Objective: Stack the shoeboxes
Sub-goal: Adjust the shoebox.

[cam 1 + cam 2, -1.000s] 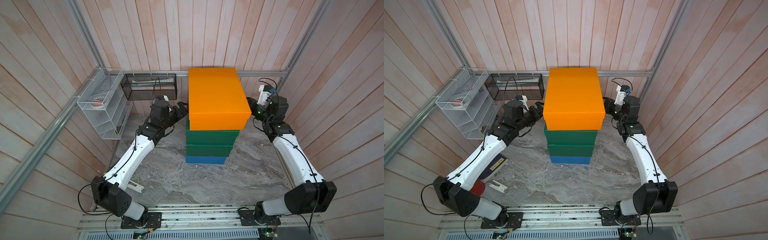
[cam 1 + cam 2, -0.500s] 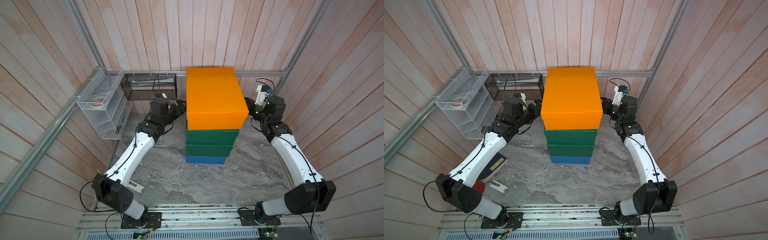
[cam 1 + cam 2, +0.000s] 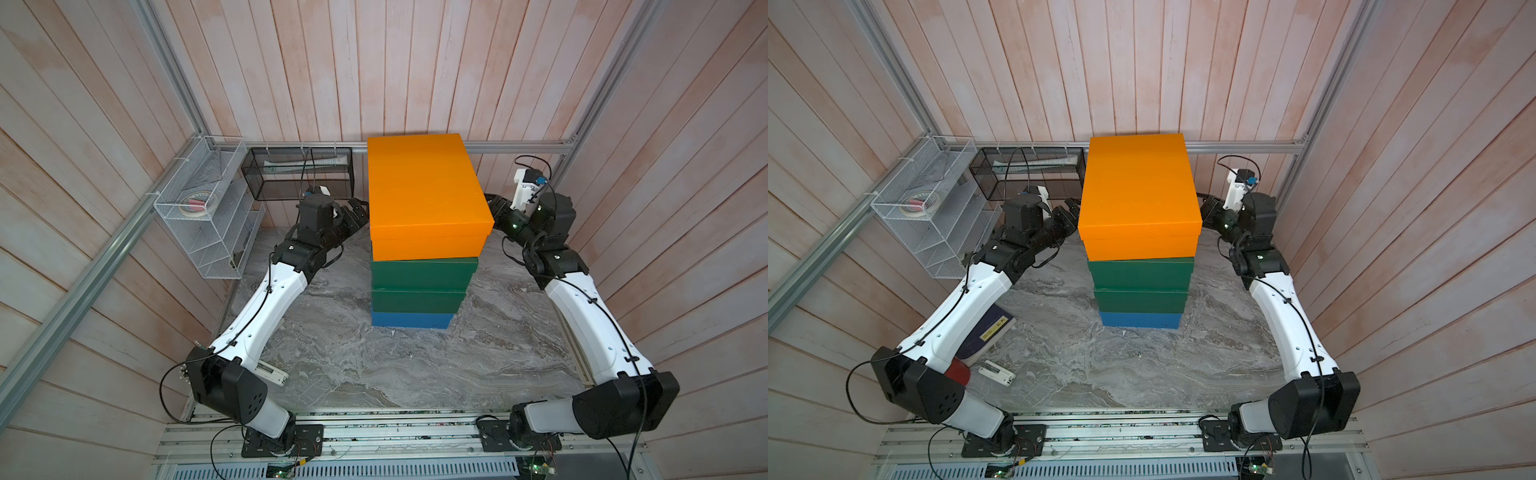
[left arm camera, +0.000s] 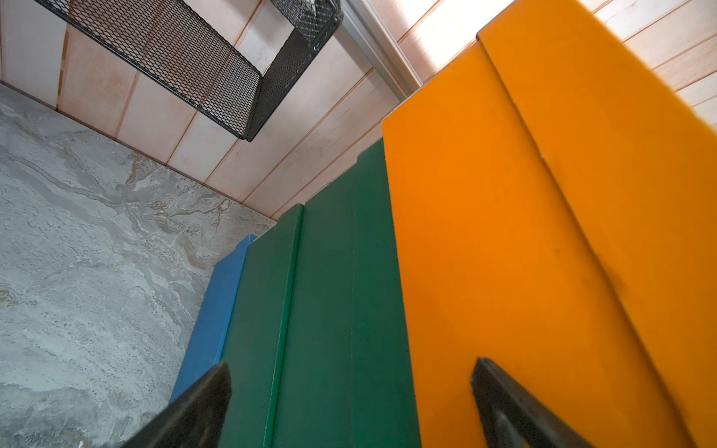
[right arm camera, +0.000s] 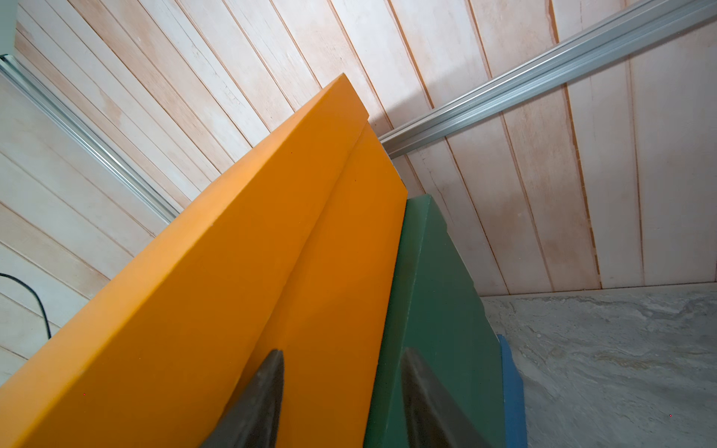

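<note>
The shoeboxes stand in one stack at the middle of the marble table: a blue box (image 3: 411,320) at the bottom, two dark green boxes (image 3: 417,300) (image 3: 424,272) above it, and an orange box (image 3: 424,195) (image 3: 1138,195) on top, overhanging a little. My left gripper (image 3: 360,214) (image 4: 351,366) is open wide at the stack's left side, level with the seam between orange and green. My right gripper (image 3: 492,203) (image 5: 342,352) is open about halfway at the right side, its fingertips over the same seam. Neither holds anything.
A white wire rack (image 3: 199,208) hangs on the left wall and a black mesh basket (image 3: 297,178) on the back wall. Under the left arm lie a navy book with a yellow label (image 3: 988,332) and a small white device (image 3: 995,372). Wooden walls close in on three sides.
The orange box has slid slightly to the left on the stack. Both grippers have stayed close to its sides.
</note>
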Controlling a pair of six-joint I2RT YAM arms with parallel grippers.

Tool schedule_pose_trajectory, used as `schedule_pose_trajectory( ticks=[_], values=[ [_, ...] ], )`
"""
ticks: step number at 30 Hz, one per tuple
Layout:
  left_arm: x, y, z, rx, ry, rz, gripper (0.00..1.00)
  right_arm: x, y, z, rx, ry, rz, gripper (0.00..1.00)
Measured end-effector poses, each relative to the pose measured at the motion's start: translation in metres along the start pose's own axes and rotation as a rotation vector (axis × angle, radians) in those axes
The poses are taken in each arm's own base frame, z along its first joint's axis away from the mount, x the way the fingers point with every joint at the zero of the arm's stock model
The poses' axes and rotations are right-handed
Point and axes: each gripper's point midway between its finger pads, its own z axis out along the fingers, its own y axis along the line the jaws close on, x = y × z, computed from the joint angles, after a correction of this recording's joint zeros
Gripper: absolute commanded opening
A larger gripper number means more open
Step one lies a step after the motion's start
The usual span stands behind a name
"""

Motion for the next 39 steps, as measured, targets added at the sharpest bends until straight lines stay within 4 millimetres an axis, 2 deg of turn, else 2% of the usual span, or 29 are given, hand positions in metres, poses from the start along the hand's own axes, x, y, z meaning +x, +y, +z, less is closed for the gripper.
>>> schedule_pose_trajectory(
  ticks=[8,20,39],
  values=[
    [-0.002,0.002,0.007,-0.008,0.001,0.002,1.00,0.006,0.001,-0.013,0.007,-0.003,0.009,0.51],
    [-0.008,0.005,0.017,-0.020,-0.002,0.012,1.00,0.002,0.015,-0.025,-0.003,-0.030,0.012,0.51],
    [-0.003,0.005,0.008,-0.007,0.007,0.005,1.00,0.005,0.012,-0.026,0.022,-0.021,0.000,0.51]
  ],
)
